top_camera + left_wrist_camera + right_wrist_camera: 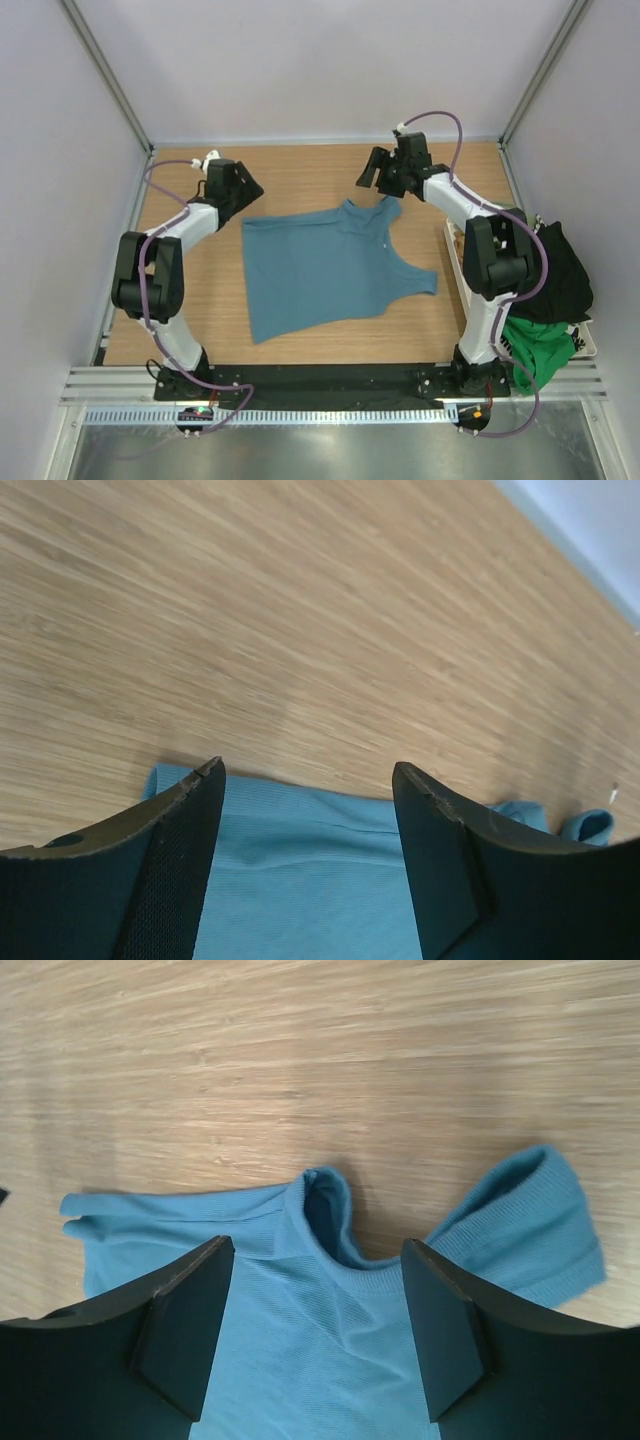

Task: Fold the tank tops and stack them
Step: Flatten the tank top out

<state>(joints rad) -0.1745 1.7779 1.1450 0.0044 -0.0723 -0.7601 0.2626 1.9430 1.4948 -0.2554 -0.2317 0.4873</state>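
A white basket (453,255) at the right edge of the wood-grain counter (300,180) holds a crumpled black tank top (560,270) and a green tank top (540,355). The teal tank top (320,270), a fine ribbed knit, lies flat mid-counter. Its long axis runs left to right, hem left and straps right. The left jaws stand apart over its far hem corner, and the right jaws stand apart over the far strap.

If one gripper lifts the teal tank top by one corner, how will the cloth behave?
The teal tank top would probably hang limp: it lies flat with soft wrinkles. It looks thin, so it is likely light. One strap is curled, so edges may fold over when pushed across the wooden table.
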